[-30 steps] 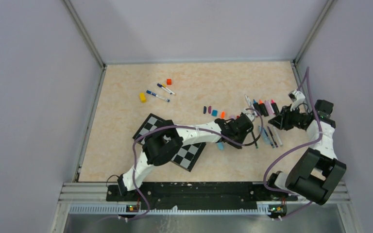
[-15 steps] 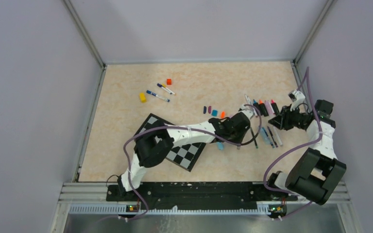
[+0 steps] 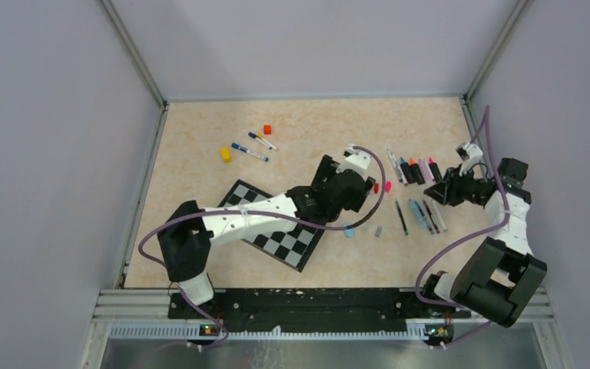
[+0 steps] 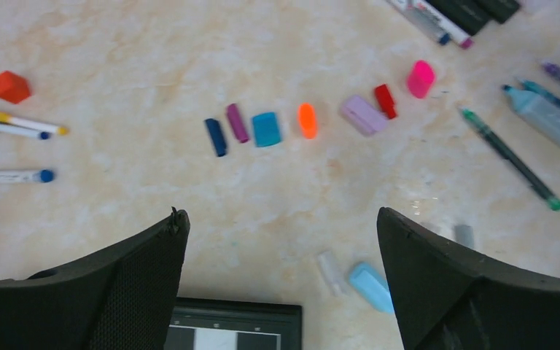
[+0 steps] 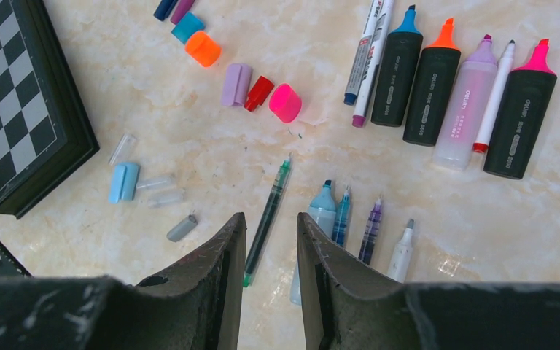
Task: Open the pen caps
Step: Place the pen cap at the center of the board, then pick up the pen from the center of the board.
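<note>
Over the bench [image 4: 299, 189], left gripper [image 4: 281, 219] has just sprung wide open, empty, and backed off; beyond it the pink cap [image 4: 421, 78] now lies loose at the end of the pen caps [image 4: 266, 129] row. Right gripper [image 5: 271, 219] hangs slightly parted, empty. Cap dropped; next pen likely.

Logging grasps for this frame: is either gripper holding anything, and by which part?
Nothing is held. The left gripper stands wide open over the loose pen caps; the right gripper has its jaws narrowly apart with nothing between them.
</note>
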Controlling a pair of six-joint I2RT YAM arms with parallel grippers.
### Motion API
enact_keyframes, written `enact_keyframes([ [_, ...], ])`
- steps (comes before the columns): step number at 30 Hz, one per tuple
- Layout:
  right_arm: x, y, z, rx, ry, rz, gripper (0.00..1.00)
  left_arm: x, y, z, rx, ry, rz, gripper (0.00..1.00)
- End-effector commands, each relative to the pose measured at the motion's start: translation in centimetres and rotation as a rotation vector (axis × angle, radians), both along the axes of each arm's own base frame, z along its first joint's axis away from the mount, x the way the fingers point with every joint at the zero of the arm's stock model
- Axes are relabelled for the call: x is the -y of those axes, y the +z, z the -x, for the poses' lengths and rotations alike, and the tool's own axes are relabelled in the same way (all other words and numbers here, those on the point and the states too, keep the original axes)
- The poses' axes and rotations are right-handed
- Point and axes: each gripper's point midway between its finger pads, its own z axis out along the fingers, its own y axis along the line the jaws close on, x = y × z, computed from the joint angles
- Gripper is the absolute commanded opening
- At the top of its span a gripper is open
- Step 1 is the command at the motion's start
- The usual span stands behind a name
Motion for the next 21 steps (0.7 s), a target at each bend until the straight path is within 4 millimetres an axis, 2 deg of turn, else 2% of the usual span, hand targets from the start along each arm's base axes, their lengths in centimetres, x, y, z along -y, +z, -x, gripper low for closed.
enact_keyframes([
  [1,-0.2,0.9,-0.1,0.061,0.024,0.007,0.31,-4.7,2.5,-2.7,0.134,0.128,-0.078,0.99],
  [7,-0.1,0.7,-0.2,0.055,0.022,0.005,0.31,-8.3,2.3,-5.1,0.030,0.164,0.071,0.99],
  [12,-0.1,0.6,-0.2,0.052,0.020,0.005,0.31,-12.8,1.9,-7.8,-0.103,0.265,0.308,0.99],
  [16,-0.1,0.6,-0.2,0.051,0.021,0.002,0.31,-17.2,1.1,-10.3,-0.122,0.448,0.406,0.99],
  [18,-0.1,0.6,-0.2,0.050,0.019,0.001,0.31,-19.9,0.1,-11.1,-0.140,0.646,0.408,0.99],
  [21,-0.1,0.6,-0.2,0.050,0.020,0.001,0.31,-22.3,-1.1,-12.0,-0.187,0.778,0.310,0.99],
])
